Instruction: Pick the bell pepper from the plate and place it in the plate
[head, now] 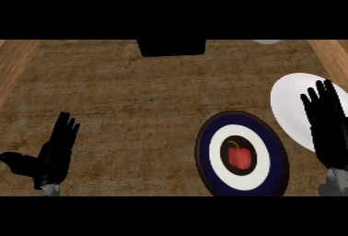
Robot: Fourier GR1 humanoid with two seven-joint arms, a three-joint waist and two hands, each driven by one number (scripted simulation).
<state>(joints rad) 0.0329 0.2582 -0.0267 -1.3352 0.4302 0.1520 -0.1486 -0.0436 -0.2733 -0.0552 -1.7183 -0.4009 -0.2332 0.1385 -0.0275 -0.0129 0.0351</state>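
Note:
A red bell pepper [239,156] lies at the centre of a dark blue plate with white and dark rings [206,152], low and right of the middle. A plain white plate [289,103] sits at the right edge, farther back. My right hand [329,126] is open, fingers straight, over the white plate's right part and to the right of the pepper, not touching it. At the lower left my left hand [53,154] rests open, fingers up and thumb spread, far from both plates.
The counter top [136,92] is brown and rough, with wooden borders at the upper left and upper right corners. A black block [172,47] stands at the far middle edge. A pale round object [267,41] shows partly at the top right.

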